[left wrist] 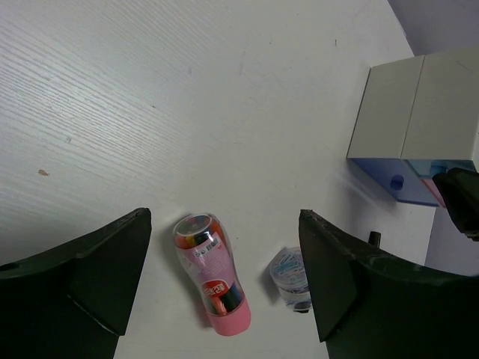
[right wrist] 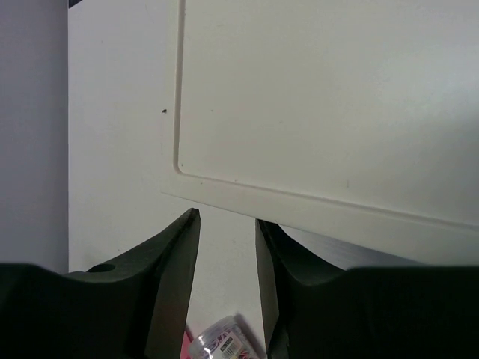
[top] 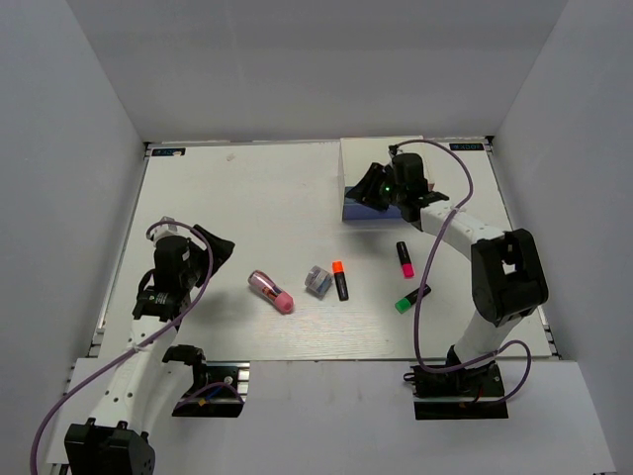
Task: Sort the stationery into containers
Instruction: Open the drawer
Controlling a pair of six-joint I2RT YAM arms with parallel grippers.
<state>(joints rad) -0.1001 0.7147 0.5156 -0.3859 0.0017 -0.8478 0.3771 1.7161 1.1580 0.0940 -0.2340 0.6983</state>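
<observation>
Top external view showed the white drawer box ahead of the right gripper, its jaws narrowly apart on nothing; I judged it should centre on the blue knob, then pull straight. The left gripper, spread wide, hung above the pink cylinder.

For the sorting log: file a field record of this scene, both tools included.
left tool: open, empty, near the pink cylinder
right tool: jaws narrowly apart, nothing between them, at the drawer box
loose on table: pink cylinder, grey-blue piece, orange highlighter, pink highlighter, green highlighter
sorting status: all five items lie outside the drawer box
</observation>
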